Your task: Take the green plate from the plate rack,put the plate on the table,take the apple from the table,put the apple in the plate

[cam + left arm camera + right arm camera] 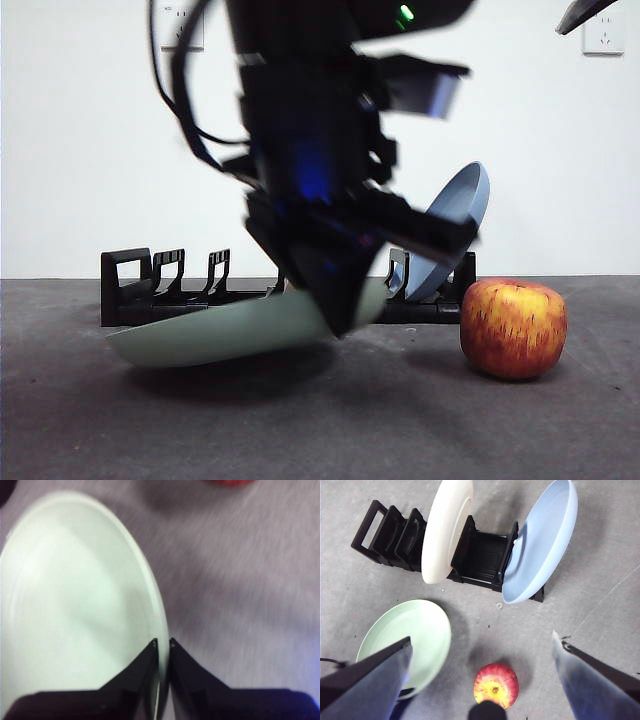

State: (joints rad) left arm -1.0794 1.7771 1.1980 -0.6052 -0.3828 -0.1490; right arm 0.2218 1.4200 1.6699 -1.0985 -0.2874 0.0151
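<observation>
My table point(90, 420) is dark grey; on it I see the rack point(140, 290), the apple point(513, 328), and the green plate point(230, 332), seemingly tilted, barely touching down.

Front view: low, near table point(80, 420) height, looking level across to a white wall; apple point(513, 327) and plate rack point(140, 290) stand near and large. Left wrist view: very near, blurred, looking down along the green plate point(75, 595) rim. Right wrist view: high above, looking down on the rack, green plate and apple. All three views share the green plate.
</observation>
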